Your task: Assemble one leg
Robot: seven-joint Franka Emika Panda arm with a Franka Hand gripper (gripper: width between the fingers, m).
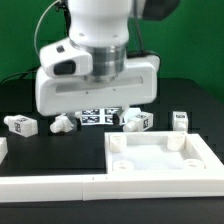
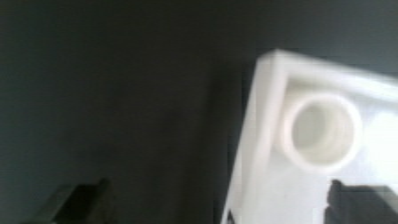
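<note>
Several stubby white legs with square tags lie on the dark table in the exterior view: two at the left point(image 1: 20, 124) point(image 1: 65, 123) and two at the right point(image 1: 137, 121) point(image 1: 180, 120). The arm's white hand point(image 1: 95, 80) hangs above the middle of that row and its dark fingers show below it. In the wrist view my gripper point(image 2: 217, 205) is open and empty, its dark fingertips point(image 2: 71, 200) wide apart. Below it shows a corner of the large white panel point(image 2: 356, 90) with a round hole point(image 2: 320, 130). No leg shows in the wrist view.
The large white square panel point(image 1: 160, 165) with round corner holes lies at the front right. The marker board point(image 1: 97, 115) lies under the hand between the legs. A white ledge point(image 1: 50, 187) runs along the front left.
</note>
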